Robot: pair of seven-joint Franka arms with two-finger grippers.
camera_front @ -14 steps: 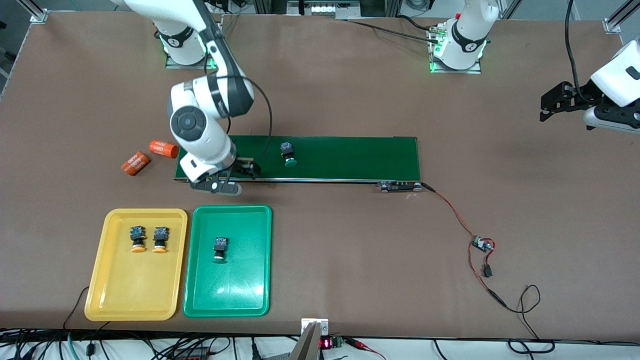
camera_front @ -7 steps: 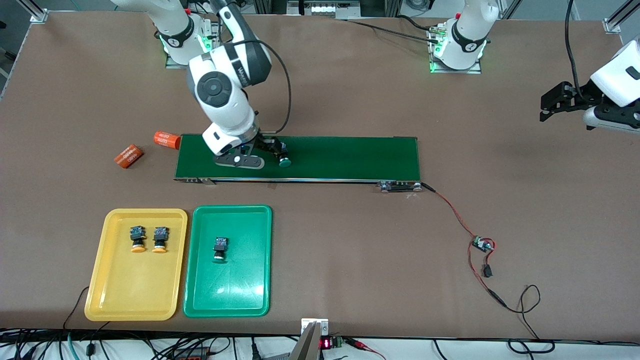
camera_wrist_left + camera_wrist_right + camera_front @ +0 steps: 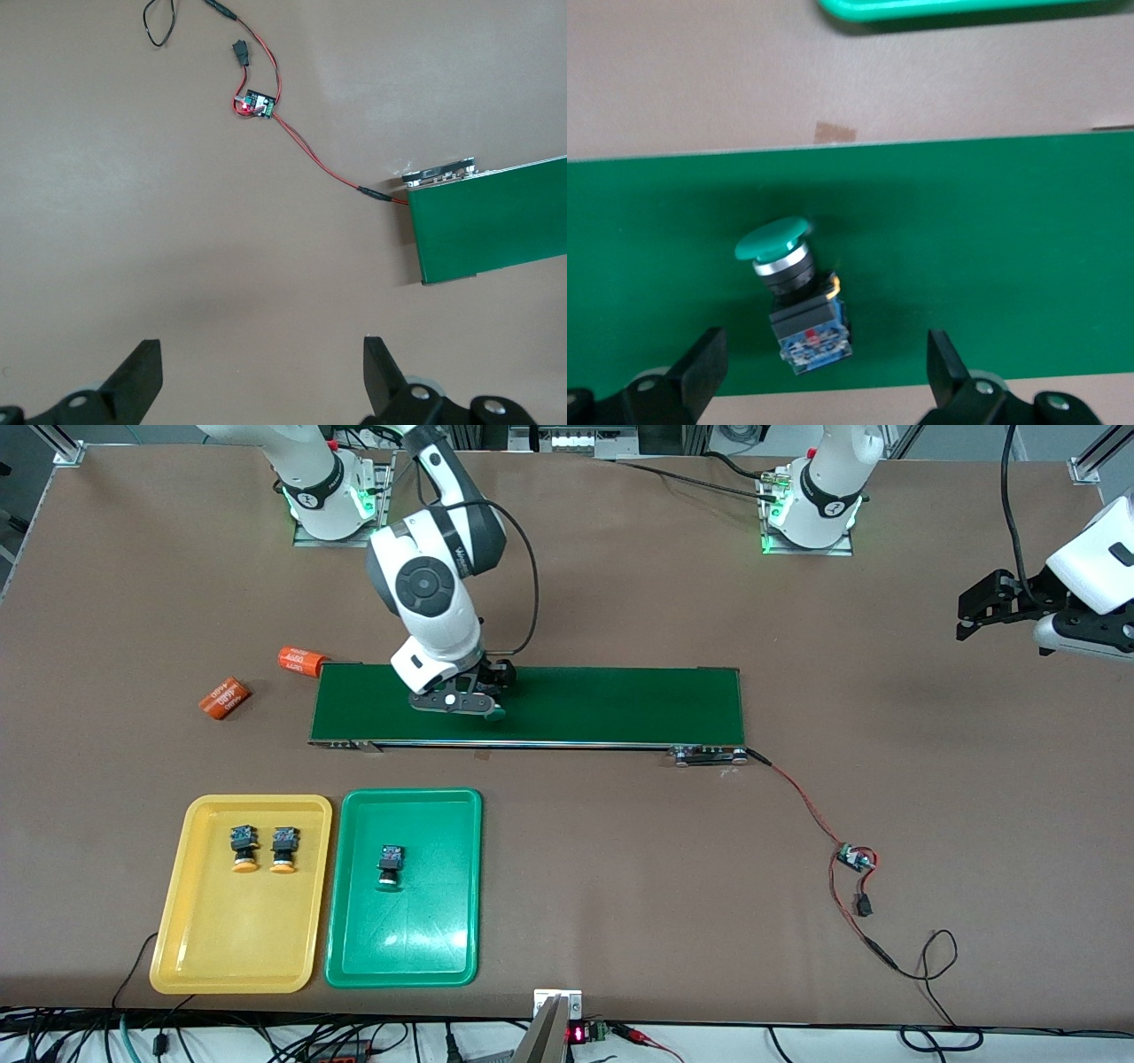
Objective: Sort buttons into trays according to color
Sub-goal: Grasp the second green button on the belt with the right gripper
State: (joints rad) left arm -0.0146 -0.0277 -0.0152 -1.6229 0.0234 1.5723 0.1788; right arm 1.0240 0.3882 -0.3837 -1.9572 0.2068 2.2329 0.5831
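Green-capped button [image 3: 793, 301] on belt [image 3: 611, 704] | right claw [image 3: 819, 372] wide above: centre, lower, close on body | left claw [image 3: 266, 376] wide, waiting.

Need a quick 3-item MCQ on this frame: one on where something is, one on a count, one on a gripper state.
1. Where is the last green-capped button?
A. in the green tray
B. on the dark-green belt
C. on the bare table

2. How many buttons lie in the yellow tray?
A. one
B. two
C. three

3. How does the right gripper stand?
A. open over the button on the belt
B. shut on the button
C. open over the green tray

Answers:
1 B: the right wrist view shows it lying on the dark-green belt, under the gripper.
2 B: two yellow-capped buttons lie side by side there; the green tray has one green-capped button.
3 A: its fingers stand apart on either side of the button, not touching it. The left gripper waits open at the left arm's end of the table.
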